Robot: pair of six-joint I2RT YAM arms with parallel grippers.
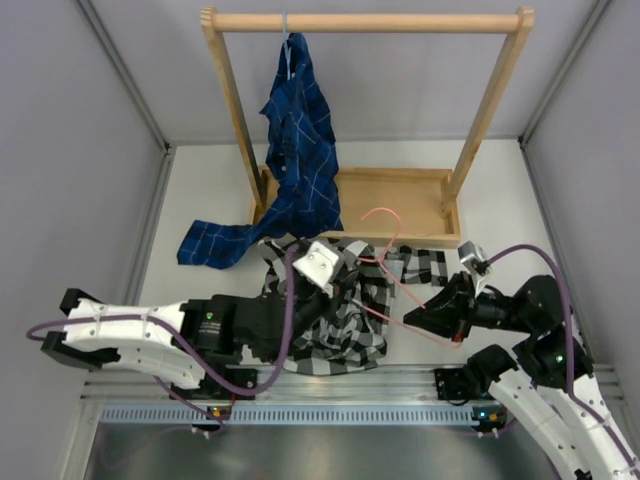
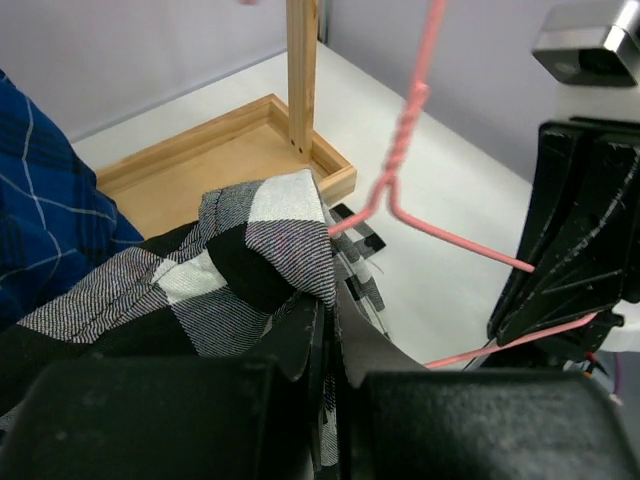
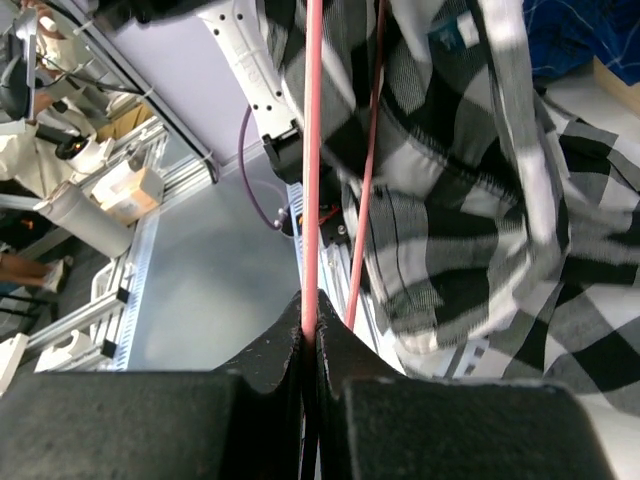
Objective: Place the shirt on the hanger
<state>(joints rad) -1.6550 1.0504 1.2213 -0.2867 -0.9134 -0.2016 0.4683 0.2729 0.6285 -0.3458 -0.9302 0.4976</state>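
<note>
Black fingers of the left tool point(image 2: 325, 325) pinched shut on a fold of the shirt point(image 1: 350, 325), close to the middle of the worktop's point(image 1: 500, 200) near edge. Checked cloth bunched up over that tool, the rest heaped on the worktop just behind it and to its right.

Toward the near right corner, right tool point(image 3: 310, 335) clamped tight on one thin wire of the pink hanger point(image 2: 400, 150), a second wire running just beside the fingers. Hanger tilted up off the worktop, one end in the right tool, its left side touching the check cloth, twisted neck and hook rising beyond the heap. Cannot tell whether any wire passes inside the shirt. Shirt lying between the two tools, left of the right one.

Farther back, a shallow wooden tray point(image 1: 400, 190) at the foot of a wooden rack point(image 1: 365, 20), by the far edge. On the rack's left side, a dark blue grid-lined shirt point(image 1: 300, 150) hanging from the top bar, its tail trailing onto the worktop left of the tray.
</note>
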